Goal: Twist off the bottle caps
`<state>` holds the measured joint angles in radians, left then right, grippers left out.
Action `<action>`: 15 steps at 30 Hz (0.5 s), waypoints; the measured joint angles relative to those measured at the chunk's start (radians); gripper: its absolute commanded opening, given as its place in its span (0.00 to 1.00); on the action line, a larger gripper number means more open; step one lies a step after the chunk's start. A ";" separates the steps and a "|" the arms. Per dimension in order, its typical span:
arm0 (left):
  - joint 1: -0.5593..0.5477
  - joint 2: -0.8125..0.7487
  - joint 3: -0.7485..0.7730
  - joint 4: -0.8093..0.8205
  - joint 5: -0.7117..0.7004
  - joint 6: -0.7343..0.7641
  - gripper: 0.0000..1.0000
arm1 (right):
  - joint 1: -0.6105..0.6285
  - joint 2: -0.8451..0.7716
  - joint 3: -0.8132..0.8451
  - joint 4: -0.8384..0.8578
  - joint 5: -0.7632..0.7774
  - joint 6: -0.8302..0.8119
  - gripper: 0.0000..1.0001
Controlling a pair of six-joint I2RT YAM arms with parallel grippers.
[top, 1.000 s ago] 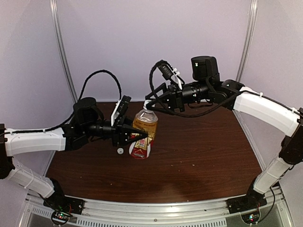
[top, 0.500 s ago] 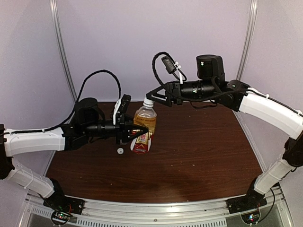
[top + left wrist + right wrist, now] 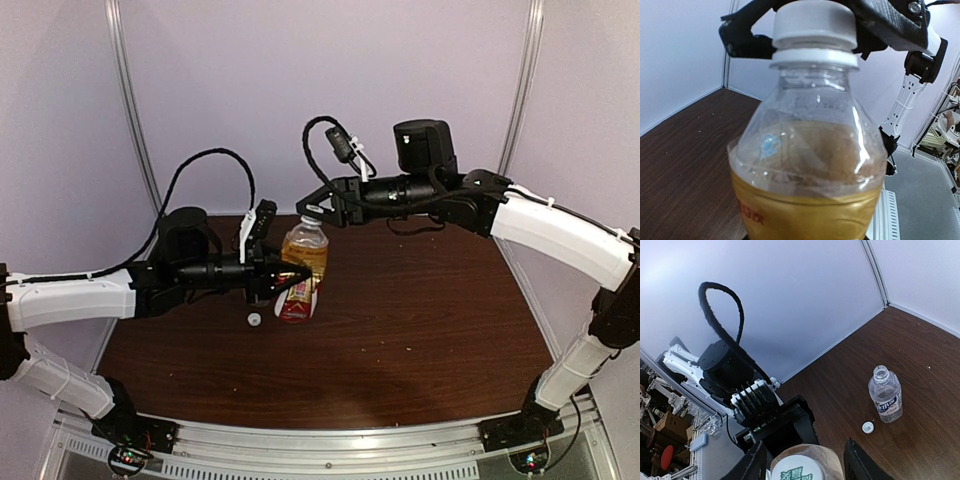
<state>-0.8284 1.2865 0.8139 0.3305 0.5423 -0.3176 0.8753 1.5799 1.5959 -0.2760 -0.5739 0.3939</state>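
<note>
Left gripper point(image 3: 289, 283) around upright amber bottle point(image 3: 308, 252)

The surface point(image 3: 420, 320) is dark brown wood with a fine grain. An amber bottle point(image 3: 303, 262) with a red-yellow label is held left of centre, and its base is up off the wood. A loose white cap point(image 3: 255, 320) lies near its base, at about 8 o'clock. In the right wrist view a clear bottle point(image 3: 885, 396) stands upright with its neck open, and the cap is just beside it at 7 o'clock.

L arm point(image 3: 70, 300), R arm point(image 3: 560, 235) hem bottle point(image 3: 305, 250).
</note>
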 measured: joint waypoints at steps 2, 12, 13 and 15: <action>0.000 -0.002 0.000 -0.004 -0.005 0.003 0.36 | 0.003 0.012 0.003 -0.006 0.000 0.003 0.47; 0.000 -0.011 0.000 -0.029 -0.027 0.004 0.36 | 0.006 0.020 0.003 -0.011 -0.001 -0.014 0.19; 0.000 -0.011 0.000 -0.031 -0.029 0.005 0.36 | 0.006 0.020 0.003 -0.011 -0.001 -0.023 0.18; 0.000 -0.012 0.000 -0.031 -0.030 0.005 0.36 | 0.006 0.020 0.003 -0.010 -0.002 -0.037 0.17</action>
<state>-0.8284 1.2747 0.8139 0.3000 0.5125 -0.3122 0.8818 1.6001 1.5986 -0.2863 -0.5755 0.3565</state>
